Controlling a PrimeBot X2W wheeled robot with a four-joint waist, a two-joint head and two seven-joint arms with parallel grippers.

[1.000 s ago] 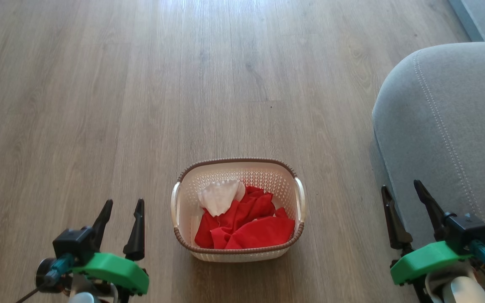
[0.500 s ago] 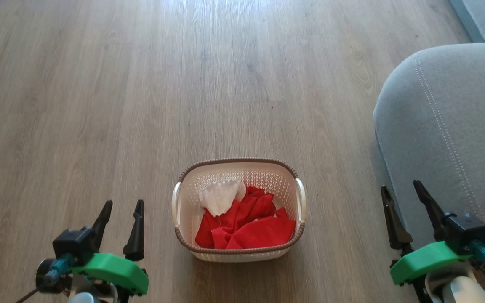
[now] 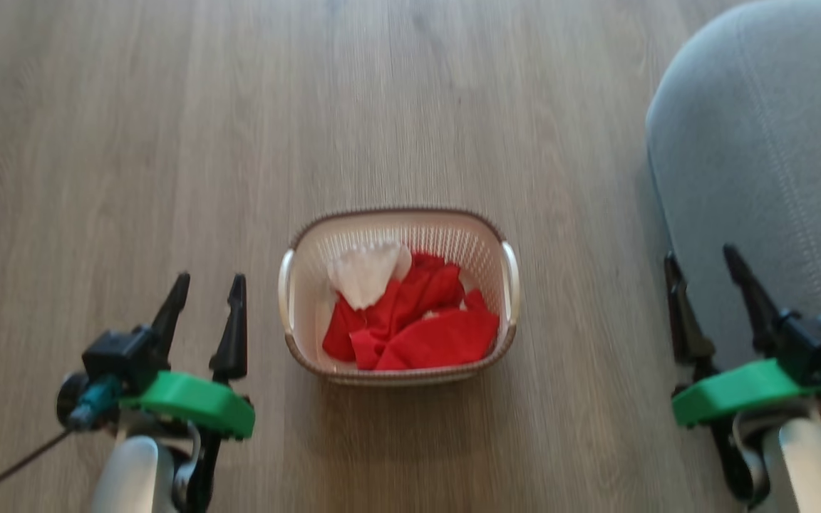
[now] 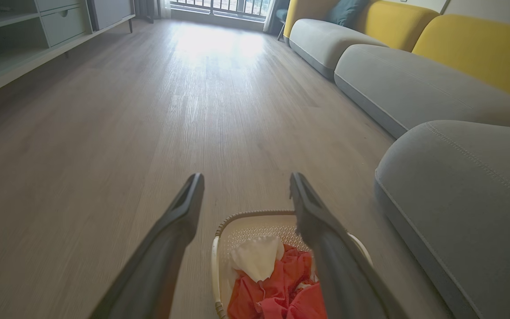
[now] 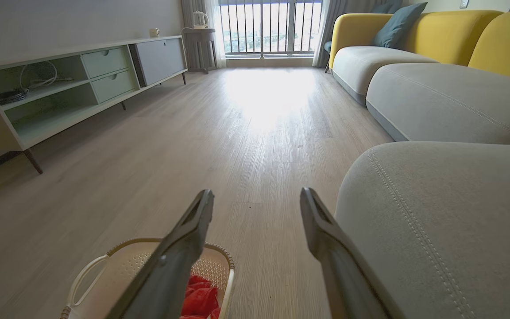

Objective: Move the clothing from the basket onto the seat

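The cream basket (image 3: 507,274) with a brown rim stands on the wooden floor, centre of the head view. Red clothing (image 3: 417,328) with a white piece (image 3: 364,271) lies inside it. The grey seat (image 3: 760,164) rises at the right. My left gripper (image 3: 207,285) hangs open to the left of the basket, empty. My right gripper (image 3: 703,260) is open too, to the right of the basket and over the seat's edge. The left wrist view has the basket (image 4: 218,259), the clothing (image 4: 277,288) and the seat (image 4: 467,199). The right wrist view has the basket (image 5: 117,266) and the seat (image 5: 450,212).
More grey sofa cushions (image 5: 450,102) with yellow backrests (image 5: 414,31) run along the right side. A low pale-green cabinet (image 5: 60,88) on thin legs lines the left wall. Wooden floor (image 5: 255,119) stretches toward a bright window (image 5: 268,26).
The head view has tilted down and blurred, so basket and seat sit higher in the picture. Both grippers stay open and empty beside the basket.
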